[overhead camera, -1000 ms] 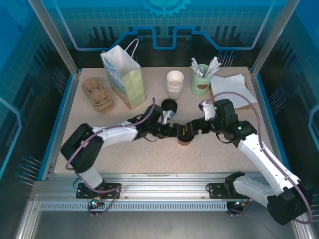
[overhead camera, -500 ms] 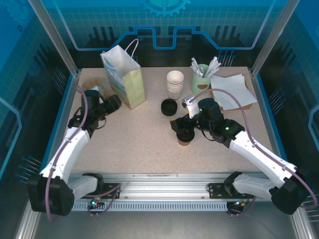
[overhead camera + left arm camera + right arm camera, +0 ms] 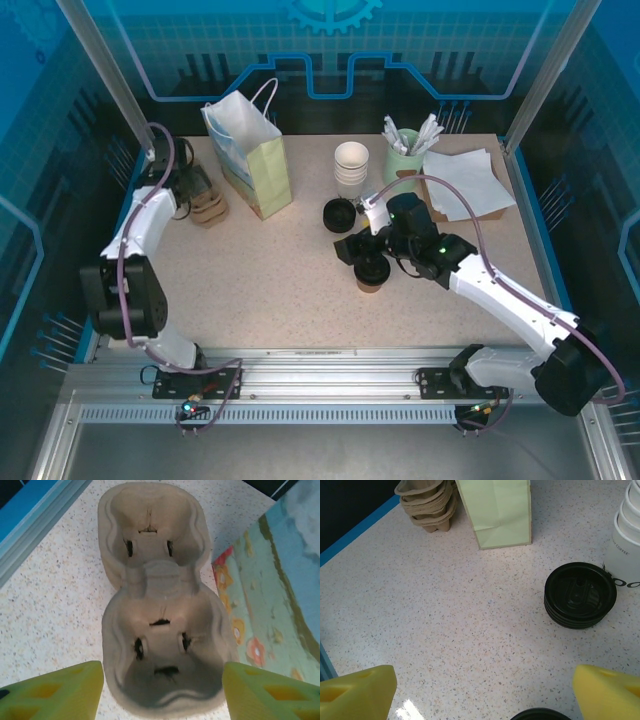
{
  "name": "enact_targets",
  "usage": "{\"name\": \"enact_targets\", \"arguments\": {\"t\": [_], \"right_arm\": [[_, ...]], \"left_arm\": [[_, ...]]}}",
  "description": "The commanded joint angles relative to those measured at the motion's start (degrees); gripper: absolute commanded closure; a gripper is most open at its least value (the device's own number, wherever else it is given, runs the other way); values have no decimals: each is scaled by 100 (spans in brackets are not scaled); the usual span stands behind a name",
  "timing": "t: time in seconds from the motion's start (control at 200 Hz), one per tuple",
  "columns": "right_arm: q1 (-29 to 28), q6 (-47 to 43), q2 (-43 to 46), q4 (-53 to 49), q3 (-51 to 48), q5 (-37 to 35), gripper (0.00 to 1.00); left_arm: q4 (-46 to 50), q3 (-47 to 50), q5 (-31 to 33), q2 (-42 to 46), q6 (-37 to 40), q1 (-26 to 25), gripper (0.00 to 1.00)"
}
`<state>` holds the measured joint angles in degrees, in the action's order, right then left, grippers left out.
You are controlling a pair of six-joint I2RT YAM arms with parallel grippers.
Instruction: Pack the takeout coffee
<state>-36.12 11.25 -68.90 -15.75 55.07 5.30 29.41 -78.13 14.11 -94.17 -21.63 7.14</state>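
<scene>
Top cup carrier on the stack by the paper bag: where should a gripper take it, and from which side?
Probably from straight above, across the carrier's narrow waist between its two wells: it is slimmest there and would fit between open jaws. The paper bag stands close on one side, hindering a sideways approach.

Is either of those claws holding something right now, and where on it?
Nothing is held. The left gripper straddles the cup carrier, open; the right gripper hangs open above the takeout coffee.

Lab robot cell: aluminium frame (image 3: 330, 362), blue panels (image 3: 420, 50).
</scene>
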Motion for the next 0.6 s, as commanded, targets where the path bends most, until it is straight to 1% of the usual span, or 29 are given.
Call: {"name": "enact_targets", "arguments": {"t": [0.0,0.055,0.14,0.225,0.415,0.595], "right_arm": [[-54,-135,-137,98,256,147,8],[-53,-145,-172,74,292,155,8],[-44,-165,-205,63,303,147,8],[-35,-180,-262,30,335,147,8],[-35,-149,-409,-7,439,234,8],[-34,-107,-499,-17,478,278,8]], "left_arm": [[445,-498,345,-419,297,109,36],[489,-704,375,-638,316,155,36],[566,-1018,139,-983,304,214,38],[682,-1305,56,-1306,303,220,39],[716,-1662,-149,-1680,280,227,40],[800,-1879,-127,-1926,343,227,43]]}}
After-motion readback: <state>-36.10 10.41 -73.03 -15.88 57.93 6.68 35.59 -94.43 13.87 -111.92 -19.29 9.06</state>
